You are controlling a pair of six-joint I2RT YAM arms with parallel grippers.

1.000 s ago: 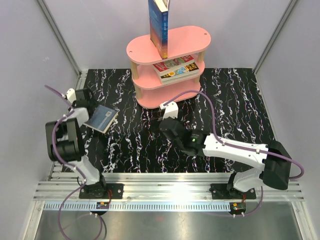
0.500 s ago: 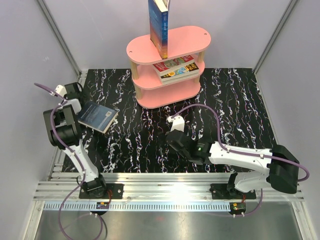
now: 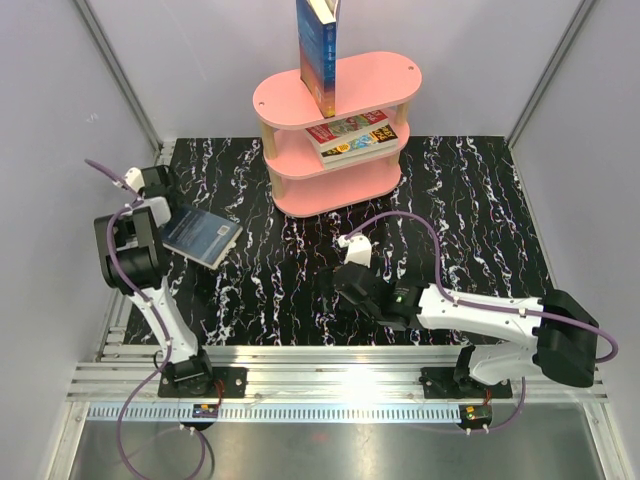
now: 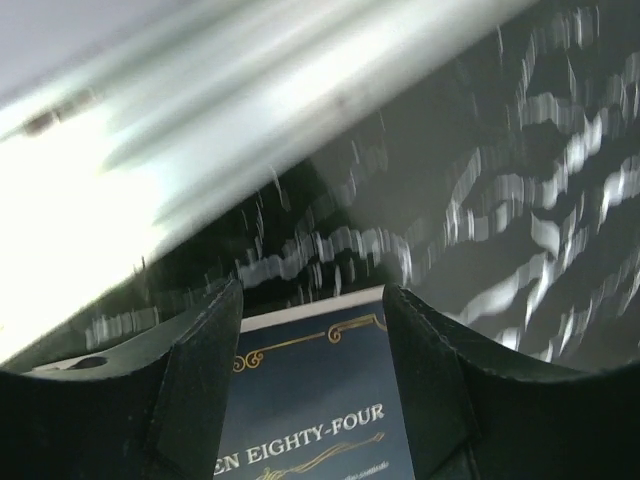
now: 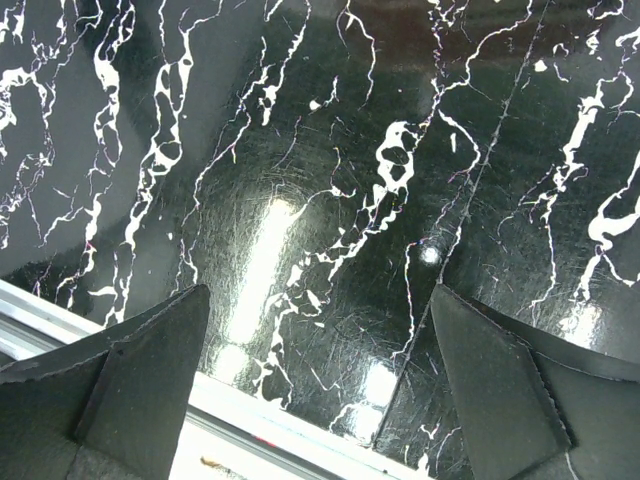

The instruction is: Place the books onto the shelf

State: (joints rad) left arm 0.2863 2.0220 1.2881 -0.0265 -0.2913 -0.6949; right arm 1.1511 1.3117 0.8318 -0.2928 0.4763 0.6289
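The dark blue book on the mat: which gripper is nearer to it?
Left. The left gripper hangs over the dark blue book, fingers either side of its edge; the right gripper is far off over bare mat.

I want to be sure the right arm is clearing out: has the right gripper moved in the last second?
Yes. The right gripper has drawn back from the foot of the pink shelf, lower in the top view.

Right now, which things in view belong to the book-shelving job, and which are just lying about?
Job: pink shelf; upright blue book on top; stacked books on the middle board; dark blue book at the left gripper.
Just there: black marbled mat; metal rail; purple cables.
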